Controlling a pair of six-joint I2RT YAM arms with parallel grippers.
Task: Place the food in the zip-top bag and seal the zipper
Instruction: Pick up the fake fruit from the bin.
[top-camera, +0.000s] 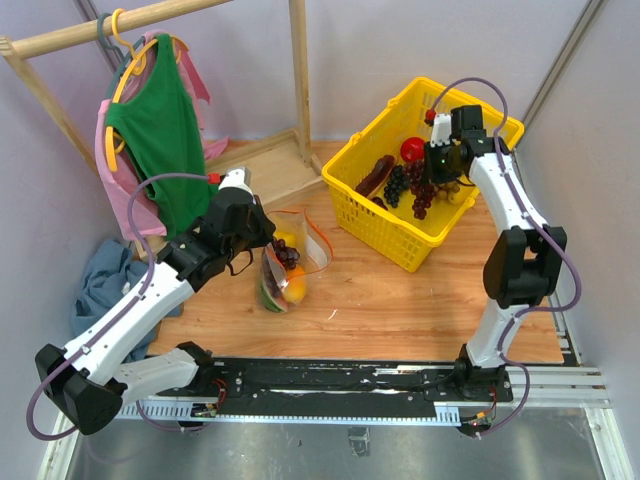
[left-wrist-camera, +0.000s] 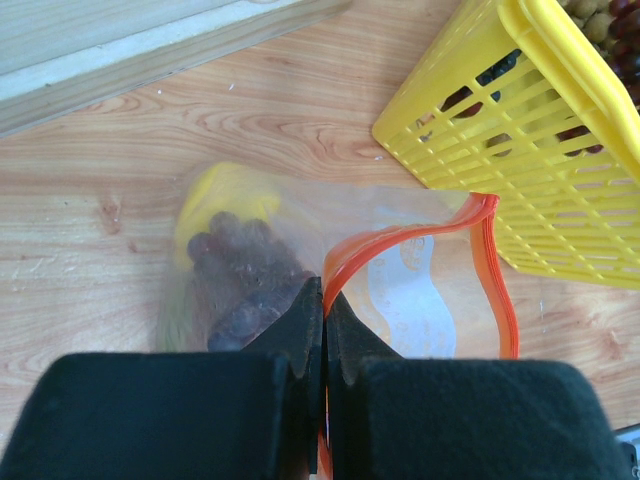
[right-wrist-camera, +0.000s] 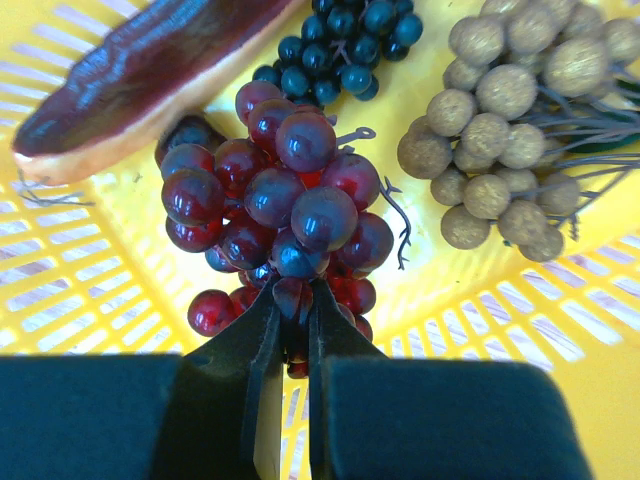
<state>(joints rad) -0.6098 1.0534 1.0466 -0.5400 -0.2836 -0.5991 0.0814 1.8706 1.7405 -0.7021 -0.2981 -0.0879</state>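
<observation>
1. The wooden table (top-camera: 380, 300) spreads beneath both arms.
2. The yellow basket (top-camera: 378, 226) stands directly under the right gripper (right-wrist-camera: 290, 310) and well to the right of the left gripper (left-wrist-camera: 322, 300).
3. The zip-top bag (left-wrist-camera: 400, 230) lies slumped just ahead of the left gripper, its mouth gaping. Inside, purple grapes (left-wrist-camera: 245, 285) sit right beyond the fingertips, a yellow bell pepper (left-wrist-camera: 215, 190) lies past them, and a watermelon slice (top-camera: 270, 297) fills the bag's near end.
4. A red-purple grape bunch (right-wrist-camera: 290, 185) hangs over the basket floor, with the right gripper's fingers clamped on its end.
5. Ahead of that gripper lie a brownish bunch (right-wrist-camera: 500, 130) to the right, blue-black grapes (right-wrist-camera: 340, 50) straight on, and a long maroon toy food (right-wrist-camera: 140, 70) to the left.
6. The zipper (left-wrist-camera: 497, 270) is pinched tight between the left gripper's fingers at one lip. The rest of it arcs open to their right, around a white label (left-wrist-camera: 405, 290).
</observation>
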